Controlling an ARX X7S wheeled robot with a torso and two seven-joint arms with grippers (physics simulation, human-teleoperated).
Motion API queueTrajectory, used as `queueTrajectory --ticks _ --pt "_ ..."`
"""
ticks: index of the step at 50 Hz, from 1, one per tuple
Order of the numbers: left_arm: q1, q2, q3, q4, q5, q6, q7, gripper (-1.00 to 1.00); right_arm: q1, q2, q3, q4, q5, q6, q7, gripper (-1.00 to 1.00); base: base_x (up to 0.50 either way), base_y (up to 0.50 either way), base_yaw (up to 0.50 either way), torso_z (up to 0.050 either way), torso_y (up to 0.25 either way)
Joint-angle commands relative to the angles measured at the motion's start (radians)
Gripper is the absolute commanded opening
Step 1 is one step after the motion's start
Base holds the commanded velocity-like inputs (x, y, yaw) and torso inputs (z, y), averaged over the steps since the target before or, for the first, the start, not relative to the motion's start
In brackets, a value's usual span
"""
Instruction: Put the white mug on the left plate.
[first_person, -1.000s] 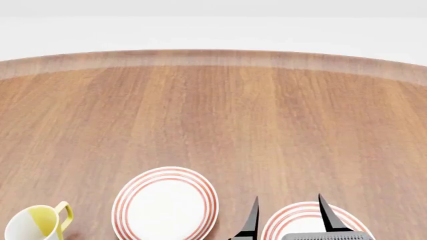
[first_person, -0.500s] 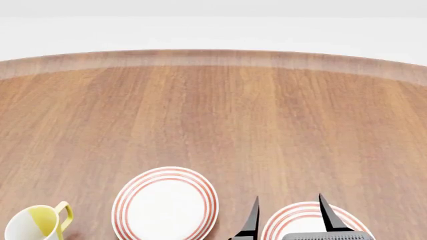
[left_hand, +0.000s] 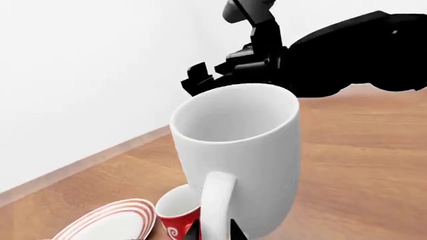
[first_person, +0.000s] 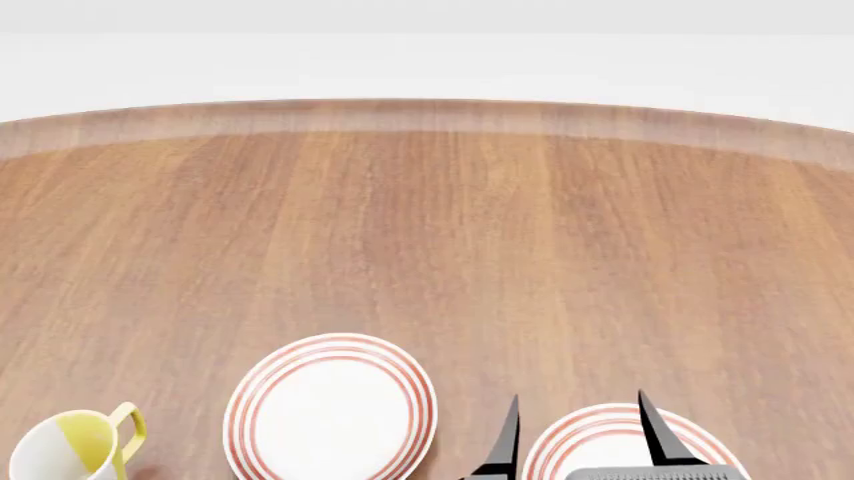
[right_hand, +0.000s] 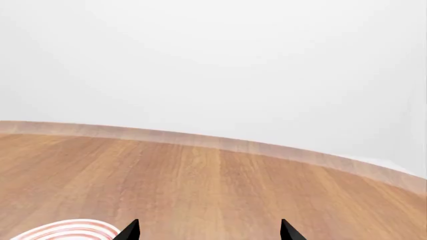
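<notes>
The left hand (left_hand: 215, 231) pinches the white mug (left_hand: 239, 155) by its handle; the head view is unchanged (left plate (first_person: 331, 408) bare). Right hand (first_person: 577, 432) spread, idle.

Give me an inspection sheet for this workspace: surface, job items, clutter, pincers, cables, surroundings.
Surface: wooden table with a rounded far edge.
Job's things: white mug upright, seen only by the left wrist camera; left plate holds nothing.
Clutter: right plate; yellow-lined mug; red mug beside the white mug.
Grippers: left pincer tips flank the mug's handle, grip unclear; right pincer open, by the right plate.
Cables: nothing seen.
Surroundings: plain white wall.
</notes>
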Motion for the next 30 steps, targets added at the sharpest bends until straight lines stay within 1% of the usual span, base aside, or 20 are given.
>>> queueTrajectory --ticks 1,20,30 --pt "0.025 -0.025 -0.034 0.080 -0.047 0.011 -0.031 -1.00 -0.005 0.003 0.000 0.006 0.003 -0.010 0.003 1.00 0.00 0.00 0.00 0.000 0.000" --pt "0.008 -0.046 -0.060 0.144 -0.175 -0.016 -0.062 -1.00 -0.004 0.007 -0.003 0.004 0.009 -0.013 0.008 1.00 0.00 0.00 0.00 0.000 0.000" --pt "-0.016 -0.043 -0.066 0.152 -0.208 -0.043 -0.072 -1.00 -0.009 0.007 -0.004 0.014 0.013 -0.027 0.009 1.00 0.00 0.00 0.00 0.000 0.000"
